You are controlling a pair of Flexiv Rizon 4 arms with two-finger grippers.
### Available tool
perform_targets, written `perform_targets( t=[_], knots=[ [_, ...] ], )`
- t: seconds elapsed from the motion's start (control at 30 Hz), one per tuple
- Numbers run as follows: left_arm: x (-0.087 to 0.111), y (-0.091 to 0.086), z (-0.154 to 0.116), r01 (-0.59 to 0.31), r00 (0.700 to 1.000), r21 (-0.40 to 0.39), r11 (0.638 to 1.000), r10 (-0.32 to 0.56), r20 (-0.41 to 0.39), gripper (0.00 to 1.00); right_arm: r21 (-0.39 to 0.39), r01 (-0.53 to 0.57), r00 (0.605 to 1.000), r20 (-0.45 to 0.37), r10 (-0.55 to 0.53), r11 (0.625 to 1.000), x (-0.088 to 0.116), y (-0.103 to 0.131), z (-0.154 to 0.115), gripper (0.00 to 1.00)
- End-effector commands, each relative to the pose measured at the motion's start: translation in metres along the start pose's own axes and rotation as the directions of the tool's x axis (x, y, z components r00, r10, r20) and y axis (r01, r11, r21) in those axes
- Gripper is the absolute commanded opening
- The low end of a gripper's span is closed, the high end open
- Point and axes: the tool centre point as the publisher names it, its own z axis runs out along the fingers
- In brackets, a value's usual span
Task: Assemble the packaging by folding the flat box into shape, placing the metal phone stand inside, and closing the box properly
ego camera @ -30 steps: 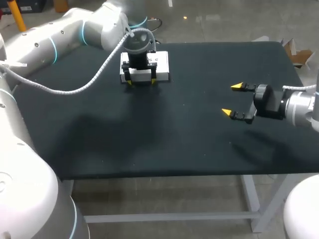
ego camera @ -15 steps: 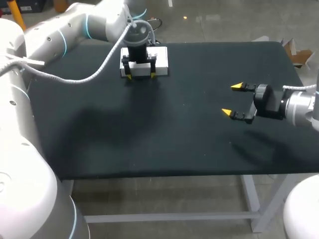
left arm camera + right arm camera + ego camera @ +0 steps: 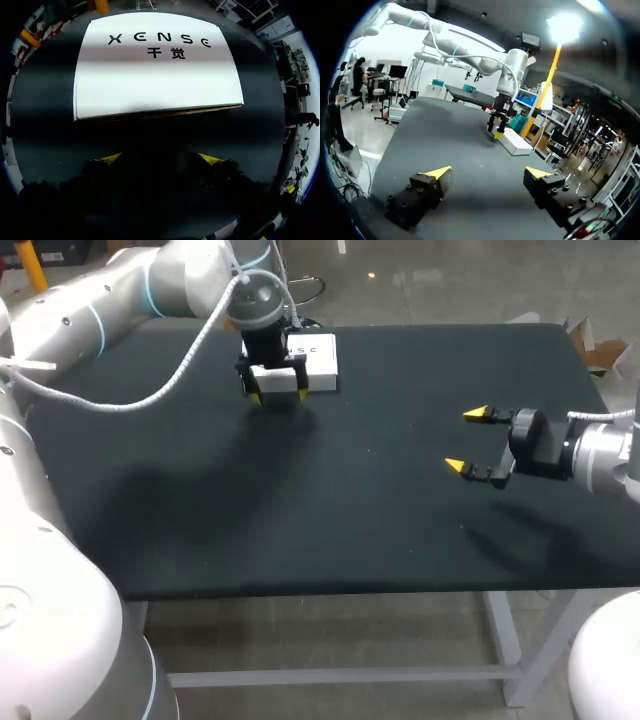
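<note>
A flat white box (image 3: 316, 354) with dark print lies at the back left of the black table (image 3: 350, 500). My left gripper (image 3: 277, 396) points down over the box's near edge, its fingers open. In the left wrist view the box (image 3: 157, 65) lies flat just ahead of the open left gripper (image 3: 160, 159), with nothing between the yellow tips. My right gripper (image 3: 465, 440) hovers open and empty over the table's right half, far from the box. From the right wrist view, the right gripper (image 3: 488, 172) faces the distant box (image 3: 515, 142) and the left gripper (image 3: 496, 132). No metal phone stand is in view.
A white hose (image 3: 150, 400) loops down from my left arm over the table's left part. Cardboard scraps (image 3: 600, 350) lie past the table's far right corner.
My left gripper has shifted slightly back and left over the box, and the left arm's upper links have swung. The right arm has not moved.
</note>
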Motion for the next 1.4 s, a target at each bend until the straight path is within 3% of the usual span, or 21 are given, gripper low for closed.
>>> perform_targets(
  t=[0.03,0.33,0.57,0.9,1.17,1.4],
  knots=[
    [-0.013,0.094,-0.039,-0.018,0.999,0.313,0.950,0.027,-0.026,1.00,-0.008,0.002,1.000,0.003,-0.002,1.000,0.000,-0.001,0.000,1.00],
    [-0.025,0.154,-0.056,-0.075,0.993,0.464,0.883,0.110,-0.049,1.00,-0.008,0.002,1.000,0.003,-0.002,1.000,0.000,-0.001,0.000,1.00],
    [-0.034,0.183,-0.063,-0.111,0.974,0.554,0.825,0.200,-0.102,1.00,-0.008,0.002,1.000,0.003,-0.002,1.000,0.000,-0.001,0.000,1.00],
    [-0.051,0.197,-0.075,-0.152,0.920,0.658,0.738,0.349,-0.179,1.00,-0.008,0.002,1.000,0.003,-0.002,1.000,0.000,-0.001,0.000,1.00],
    [-0.057,0.209,-0.080,-0.188,0.882,0.753,0.631,0.445,-0.152,1.00,-0.008,0.002,1.000,0.003,-0.002,1.000,0.000,-0.001,0.000,1.00],
    [-0.064,0.218,-0.089,-0.191,0.854,0.794,0.577,0.497,-0.156,1.00,-0.008,0.002,1.000,0.003,-0.002,1.000,0.000,-0.001,0.000,1.00]
  ],
)
